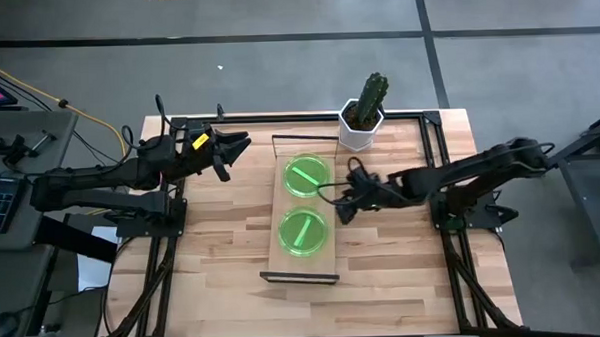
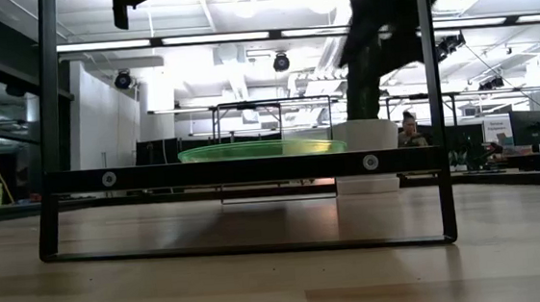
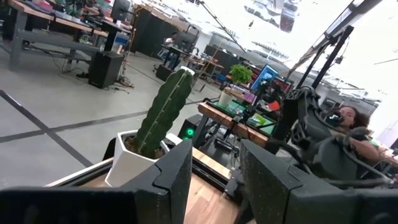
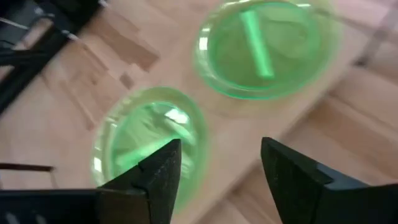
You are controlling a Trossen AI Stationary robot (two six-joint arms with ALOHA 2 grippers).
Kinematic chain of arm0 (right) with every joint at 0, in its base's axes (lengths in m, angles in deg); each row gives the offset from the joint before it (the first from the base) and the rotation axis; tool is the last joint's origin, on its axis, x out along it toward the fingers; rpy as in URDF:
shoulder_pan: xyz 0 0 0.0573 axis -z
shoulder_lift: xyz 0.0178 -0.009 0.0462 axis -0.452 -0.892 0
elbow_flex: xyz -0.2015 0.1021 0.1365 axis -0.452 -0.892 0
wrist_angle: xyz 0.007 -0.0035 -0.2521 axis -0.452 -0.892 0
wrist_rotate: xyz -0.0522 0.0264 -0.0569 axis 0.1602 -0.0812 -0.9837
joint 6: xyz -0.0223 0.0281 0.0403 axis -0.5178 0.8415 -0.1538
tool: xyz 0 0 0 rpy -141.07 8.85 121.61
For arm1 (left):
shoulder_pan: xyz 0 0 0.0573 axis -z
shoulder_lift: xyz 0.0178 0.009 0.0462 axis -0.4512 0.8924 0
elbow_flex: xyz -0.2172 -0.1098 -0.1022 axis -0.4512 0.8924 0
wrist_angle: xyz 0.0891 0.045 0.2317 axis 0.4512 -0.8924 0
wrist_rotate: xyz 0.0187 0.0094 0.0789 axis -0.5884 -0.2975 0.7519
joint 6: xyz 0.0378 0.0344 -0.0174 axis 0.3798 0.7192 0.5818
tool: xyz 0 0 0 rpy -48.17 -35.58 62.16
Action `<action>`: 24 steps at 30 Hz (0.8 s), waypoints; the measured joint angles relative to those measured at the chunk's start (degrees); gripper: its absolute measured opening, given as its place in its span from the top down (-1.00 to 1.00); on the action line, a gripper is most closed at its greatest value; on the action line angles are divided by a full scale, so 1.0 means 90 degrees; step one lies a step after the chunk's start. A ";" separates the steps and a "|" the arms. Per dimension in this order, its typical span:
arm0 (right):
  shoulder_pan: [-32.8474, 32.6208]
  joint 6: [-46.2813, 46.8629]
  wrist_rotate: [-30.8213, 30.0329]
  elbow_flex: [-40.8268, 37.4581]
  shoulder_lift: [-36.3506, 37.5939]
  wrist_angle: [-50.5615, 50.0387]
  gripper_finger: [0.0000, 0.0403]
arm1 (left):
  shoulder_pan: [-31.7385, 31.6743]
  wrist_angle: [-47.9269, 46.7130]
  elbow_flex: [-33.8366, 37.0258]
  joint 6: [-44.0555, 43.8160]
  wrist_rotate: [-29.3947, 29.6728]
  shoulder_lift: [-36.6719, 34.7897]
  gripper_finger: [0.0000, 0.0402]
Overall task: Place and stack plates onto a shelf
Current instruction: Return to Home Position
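Two round translucent green plates (image 1: 306,175) lie flat on the light-wood shelf (image 1: 303,202), one nearer the cactus (image 1: 374,94). Right jaws, wide and empty, hover just beside the shelf's right edge; left jaws, parted and empty, hang above the bench (image 1: 213,252) left of it.

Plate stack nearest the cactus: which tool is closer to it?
Right. The right tool is just off the edge of the shelf, beside that stack; the left tool is farther off, past the shelf's opposite side.
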State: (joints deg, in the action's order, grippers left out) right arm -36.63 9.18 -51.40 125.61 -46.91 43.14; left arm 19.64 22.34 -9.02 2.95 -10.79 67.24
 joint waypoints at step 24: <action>-0.0498 -0.0707 -0.0241 -0.2595 0.3538 0.2168 0.83 | 0.0032 -0.0475 0.0187 0.0578 -0.0249 -0.0007 0.88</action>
State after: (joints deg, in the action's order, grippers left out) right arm -41.11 2.81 -53.57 102.26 -15.07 62.65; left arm 19.92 18.07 -7.33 8.15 -13.03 67.18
